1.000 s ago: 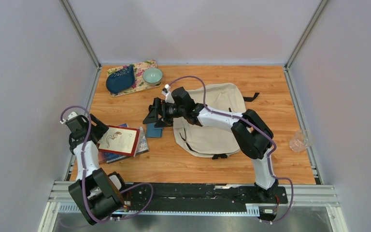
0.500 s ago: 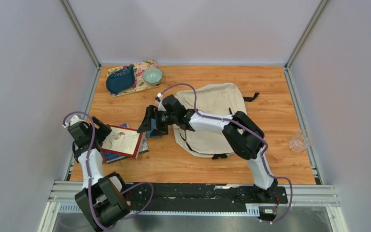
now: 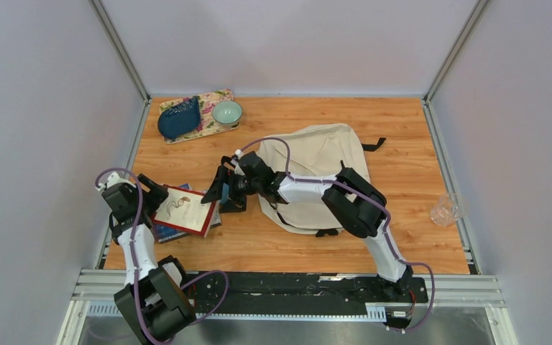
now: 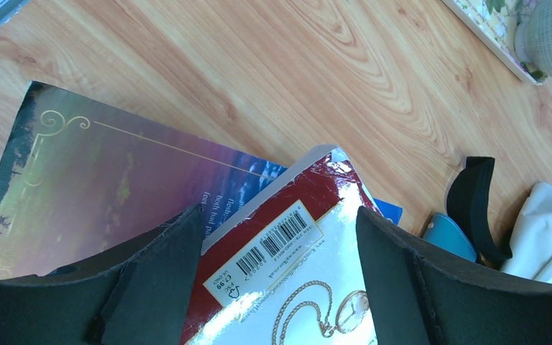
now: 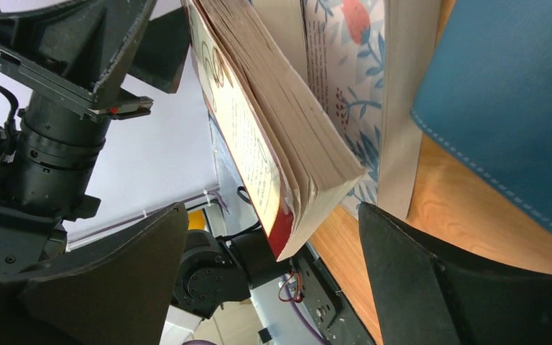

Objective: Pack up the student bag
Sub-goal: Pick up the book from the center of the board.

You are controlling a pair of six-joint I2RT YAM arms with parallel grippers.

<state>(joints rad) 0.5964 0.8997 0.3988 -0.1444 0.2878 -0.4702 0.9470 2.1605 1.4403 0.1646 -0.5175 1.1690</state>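
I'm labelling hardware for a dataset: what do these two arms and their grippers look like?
Both arms are white link shells with black joints. A purple cable loops along each. The left gripper and right gripper have broad, matte black, wedge-shaped fingers. No markings or sleeves are visible.

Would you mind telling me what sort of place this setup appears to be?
Most likely a robot lab test cell, not a real study: plain grey walls enclose a wooden table, and the arms sit on a metal rail. Books and a cream backpack are staged props.

Cream student bag flat on table
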